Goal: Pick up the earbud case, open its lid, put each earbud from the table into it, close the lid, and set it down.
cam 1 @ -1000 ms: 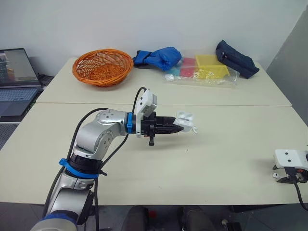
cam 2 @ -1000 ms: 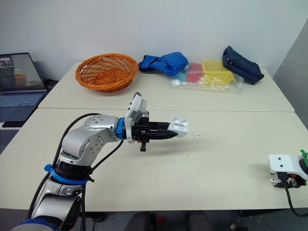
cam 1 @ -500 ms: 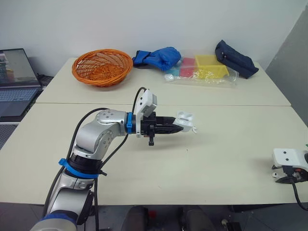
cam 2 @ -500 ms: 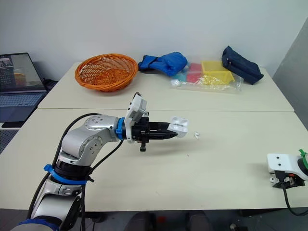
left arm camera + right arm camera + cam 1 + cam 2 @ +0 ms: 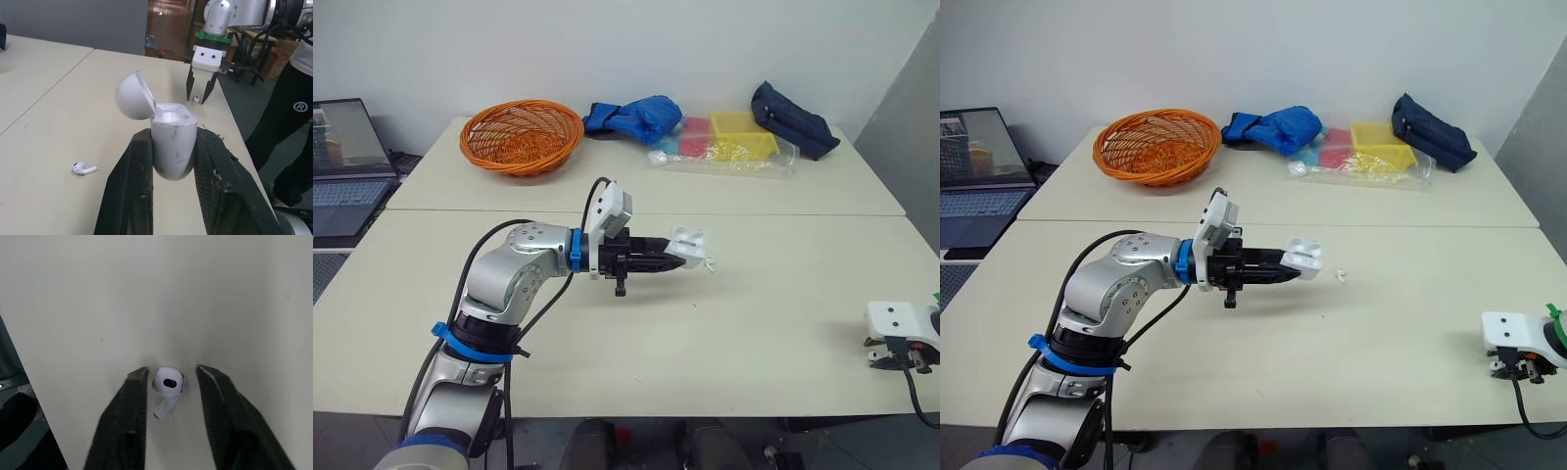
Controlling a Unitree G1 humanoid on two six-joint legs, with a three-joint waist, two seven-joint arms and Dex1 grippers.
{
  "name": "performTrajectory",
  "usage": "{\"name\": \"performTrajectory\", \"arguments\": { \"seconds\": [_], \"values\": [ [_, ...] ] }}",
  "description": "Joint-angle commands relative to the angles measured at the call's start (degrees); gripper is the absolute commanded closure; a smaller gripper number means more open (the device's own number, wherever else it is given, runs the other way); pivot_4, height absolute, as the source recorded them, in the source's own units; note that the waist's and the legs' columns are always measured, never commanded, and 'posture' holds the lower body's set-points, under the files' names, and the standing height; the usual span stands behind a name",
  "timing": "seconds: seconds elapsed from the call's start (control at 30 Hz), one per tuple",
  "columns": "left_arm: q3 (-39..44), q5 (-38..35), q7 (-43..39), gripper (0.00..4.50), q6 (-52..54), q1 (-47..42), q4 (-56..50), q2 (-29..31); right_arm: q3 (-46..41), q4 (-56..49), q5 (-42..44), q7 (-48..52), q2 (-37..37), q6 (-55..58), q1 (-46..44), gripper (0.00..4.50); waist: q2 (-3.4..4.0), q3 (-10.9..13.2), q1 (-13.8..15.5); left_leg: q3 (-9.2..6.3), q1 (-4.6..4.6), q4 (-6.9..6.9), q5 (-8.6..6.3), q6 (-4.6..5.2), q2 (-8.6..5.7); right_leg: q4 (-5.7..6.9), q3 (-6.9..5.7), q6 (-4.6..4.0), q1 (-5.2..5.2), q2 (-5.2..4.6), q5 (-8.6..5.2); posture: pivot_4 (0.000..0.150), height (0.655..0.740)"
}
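The white earbud case (image 5: 691, 244) has its lid swung open and is held above the table's middle, with my left gripper (image 5: 681, 261) shut on its body (image 5: 171, 142). One white earbud (image 5: 1340, 275) lies on the table just right of the case, also seen as the loose earbud (image 5: 84, 169). The second earbud (image 5: 167, 383) lies near the table's front right edge. My right gripper (image 5: 171, 374) is open, one finger on each side of that earbud without touching it. The same right gripper (image 5: 899, 359) points down at the tabletop.
An orange basket (image 5: 522, 135), a blue cloth (image 5: 636, 117), a clear bag with yellow and red items (image 5: 729, 145) and a dark blue pouch (image 5: 793, 119) sit along the far side. A laptop (image 5: 347, 162) stands left of the table. A seam (image 5: 783, 215) joins two tabletops.
My right gripper has edged slightly left and down over the front-right earbud. The left arm and the open case have stayed still.
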Motion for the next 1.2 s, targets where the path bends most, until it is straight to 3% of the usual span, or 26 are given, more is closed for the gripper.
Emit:
{"name": "performTrajectory", "arguments": {
  "seconds": [0.03,0.37,0.43,0.53,0.67,0.83,1.0,1.2],
  "values": [
    [0.3,-0.6,-0.2,3.74,-0.3,-1.1,-1.8,0.3,0.0,1.3,-0.5,-0.1,0.1,-1.4,-0.6,4.08,0.00,0.0,0.0,0.01,0.00,0.00,0.00,0.00,0.00,0.00,0.00,0.00,0.00,0.00,0.00,0.150,0.7400],
    [0.3,-0.3,-0.4,3.74,-0.8,-0.6,-1.7,0.5,-1.2,-0.4,1.2,0.8,0.5,0.2,-1.0,4.12,0.00,0.0,0.0,0.01,0.00,0.01,0.00,0.00,0.00,0.00,0.01,0.00,0.00,0.00,0.01,0.150,0.7400],
    [0.2,0.2,-0.5,3.74,-1.9,0.0,-1.6,0.6,-4.0,-6.6,6.7,0.7,2.1,6.7,-3.8,4.12,0.00,0.0,-0.1,0.01,0.00,0.00,0.00,0.00,0.00,0.00,0.02,0.00,0.00,-0.01,0.01,0.150,0.7400],
    [0.3,0.7,0.4,3.74,-3.9,0.4,-0.9,-0.5,-9.5,-20.3,17.9,-6.0,8.7,24.1,-11.4,4.12,0.10,0.1,-0.8,0.04,0.09,-0.01,0.00,0.00,0.04,0.05,0.17,-0.05,-0.03,0.06,0.07,0.150,0.7400],
    [3.1,0.9,4.6,3.74,-7.9,0.0,1.7,-5.3,-17.7,-32.7,30.6,-22.6,21.4,45.5,-19.4,4.12,0.09,0.1,0.1,-0.31,0.03,-0.02,0.14,-0.25,0.07,0.10,-0.06,-0.06,-0.03,0.13,0.12,0.150,0.7400],
    [6.0,0.0,8.5,3.74,-10.3,-2.7,5.4,-10.0,-29.6,-44.7,48.1,-46.4,39.9,60.4,-27.9,4.12,0.08,0.1,1.4,-0.33,-0.19,-0.03,0.14,-0.25,0.12,0.02,-0.10,-0.09,-0.09,0.00,0.13,0.150,0.7400],
    [6.0,-1.2,7.8,3.74,-9.6,-4.5,6.0,-11.0,-32.7,-44.8,60.0,-58.4,45.6,66.7,-33.4,4.12,0.08,0.1,1.6,-0.23,-0.39,-0.04,0.13,-0.23,0.01,-0.18,-0.11,-0.19,-0.13,-0.28,0.24,0.150,0.7400],
    [6.1,-1.8,7.1,3.74,-9.2,-6.8,7.1,-11.2,-29.4,-45.7,62.1,-62.2,45.6,64.9,-31.6,4.12,0.08,0.1,1.5,-0.29,-0.49,-0.07,0.12,-0.21,-0.10,-0.27,-0.20,-0.16,-0.15,-0.25,0.24,0.150,0.7400]
  ]
}}
